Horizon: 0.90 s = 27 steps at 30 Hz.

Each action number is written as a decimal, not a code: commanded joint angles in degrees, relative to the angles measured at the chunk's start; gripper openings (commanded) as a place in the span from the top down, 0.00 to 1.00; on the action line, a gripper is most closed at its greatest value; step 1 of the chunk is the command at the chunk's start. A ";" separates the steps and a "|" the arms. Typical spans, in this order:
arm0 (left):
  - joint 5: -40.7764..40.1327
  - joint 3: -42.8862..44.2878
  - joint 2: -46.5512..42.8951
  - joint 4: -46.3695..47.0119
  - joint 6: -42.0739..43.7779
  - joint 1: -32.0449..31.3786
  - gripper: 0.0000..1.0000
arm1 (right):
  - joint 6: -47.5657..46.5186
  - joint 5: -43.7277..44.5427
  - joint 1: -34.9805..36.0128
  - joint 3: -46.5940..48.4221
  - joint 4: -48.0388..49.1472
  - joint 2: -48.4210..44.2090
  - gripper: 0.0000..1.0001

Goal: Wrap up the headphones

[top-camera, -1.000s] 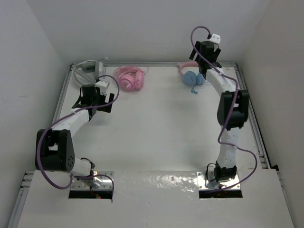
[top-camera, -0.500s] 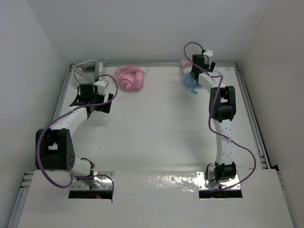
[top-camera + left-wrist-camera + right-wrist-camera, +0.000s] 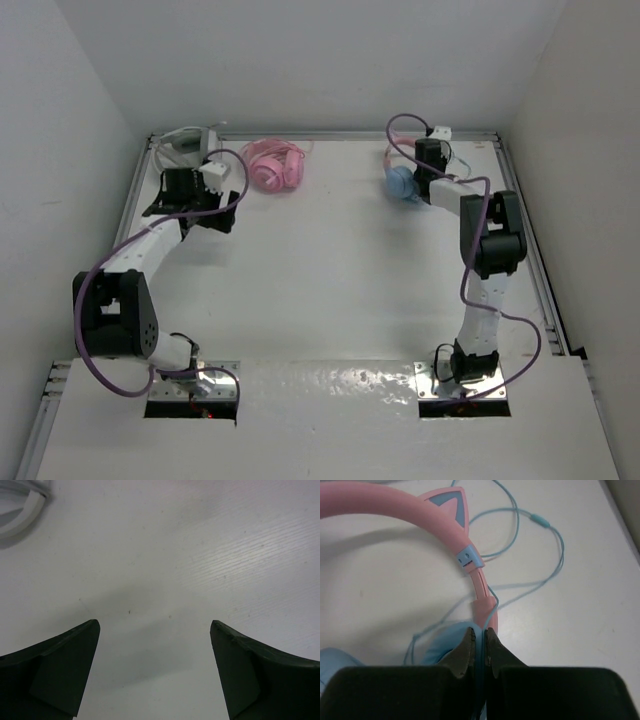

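The headphones [image 3: 400,183] lie at the back right of the table, with light-blue ear cups and a pink headband [image 3: 395,507] carrying a cat ear [image 3: 449,505]. Their thin light-blue cable [image 3: 555,555] loops loosely over the table. My right gripper [image 3: 480,632] is low over one ear cup [image 3: 437,647], beside the headband's end, and is shut on a strand of that cable. In the top view the right gripper [image 3: 414,182] sits right at the headphones. My left gripper [image 3: 155,627] hangs open over bare table at the back left, holding nothing.
All-pink headphones [image 3: 272,165] lie at the back centre. Grey-white headphones [image 3: 185,145] sit in the back left corner, just beyond the left gripper [image 3: 190,200], their edge [image 3: 25,510] showing in the left wrist view. A raised rim [image 3: 525,215] borders the table; walls stand close.
The right arm came down from above onto the headphones, and its gripper went from open to shut on the cable. The left gripper barely moved.
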 commanded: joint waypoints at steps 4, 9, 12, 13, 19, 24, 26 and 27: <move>9.66 9.68 0.25 -4.18 2.29 0.15 0.13 | -9.32 -7.51 4.54 -21.66 16.53 -17.00 1.00; 8.45 14.79 1.30 -7.69 3.44 -6.85 0.14 | -13.19 -9.79 9.11 -30.38 21.99 -23.68 1.00; 7.91 16.37 2.79 -8.05 3.53 -12.75 0.12 | -14.86 -10.15 11.75 -35.13 24.72 -25.19 1.00; 9.22 17.07 3.32 -7.53 3.27 -13.90 0.11 | -14.95 -10.76 13.50 -36.88 25.95 -26.06 1.00; 8.62 24.71 15.16 -8.75 -0.51 -21.29 0.09 | -12.76 -9.97 20.98 -43.65 30.52 -30.71 1.00; 4.93 27.27 21.77 -7.88 -1.66 -25.42 0.09 | -13.11 -8.13 26.87 -46.13 31.76 -33.80 1.00; 5.01 27.80 23.97 -7.52 -2.45 -25.78 0.09 | -12.85 -8.13 27.92 -46.48 31.85 -34.94 1.00; 5.10 28.32 24.50 -7.26 -2.71 -25.87 0.09 | -12.67 -8.21 29.15 -46.83 32.28 -35.12 1.00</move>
